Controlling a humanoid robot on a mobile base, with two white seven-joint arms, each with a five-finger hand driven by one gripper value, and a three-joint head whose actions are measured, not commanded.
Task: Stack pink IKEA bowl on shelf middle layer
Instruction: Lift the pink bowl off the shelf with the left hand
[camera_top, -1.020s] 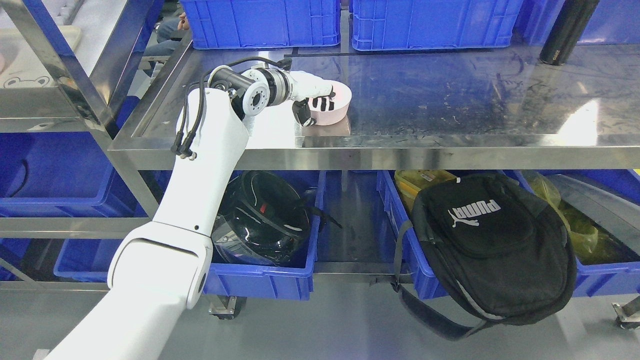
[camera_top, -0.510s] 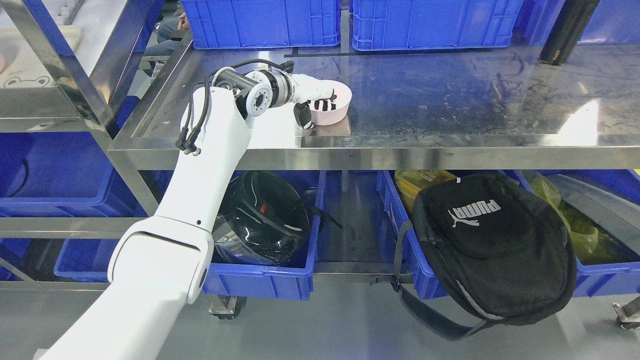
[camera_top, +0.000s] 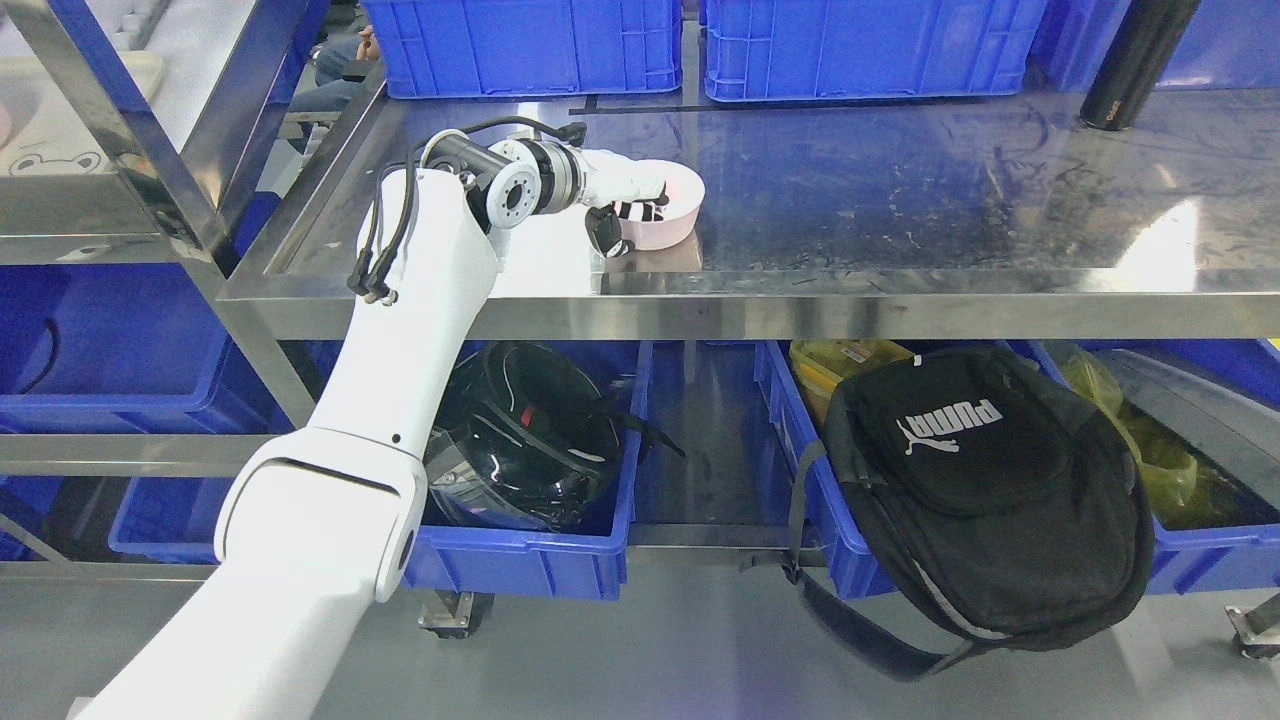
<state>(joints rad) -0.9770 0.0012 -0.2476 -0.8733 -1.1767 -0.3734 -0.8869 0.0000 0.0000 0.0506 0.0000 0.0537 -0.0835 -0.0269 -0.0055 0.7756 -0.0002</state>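
A pink bowl (camera_top: 672, 215) sits upright on the steel shelf (camera_top: 900, 200), a little left of its middle and near the front edge. My left hand (camera_top: 628, 210) reaches in from the left and is shut on the bowl's left rim: black-tipped fingers curl inside the bowl, the thumb (camera_top: 605, 230) presses on its outer wall. The white left arm (camera_top: 400, 330) rises from the lower left. My right arm is out of view.
Blue crates (camera_top: 520, 45) line the back of the shelf, with a black bottle (camera_top: 1135, 65) at the far right. Below are a black helmet (camera_top: 530, 435) in a blue bin and a black backpack (camera_top: 985, 495). Another steel rack (camera_top: 110, 150) stands at the left.
The bowl has stayed upright in the same place on the shelf. The elbow shifted slightly; the gripper has closed on the bowl's rim.
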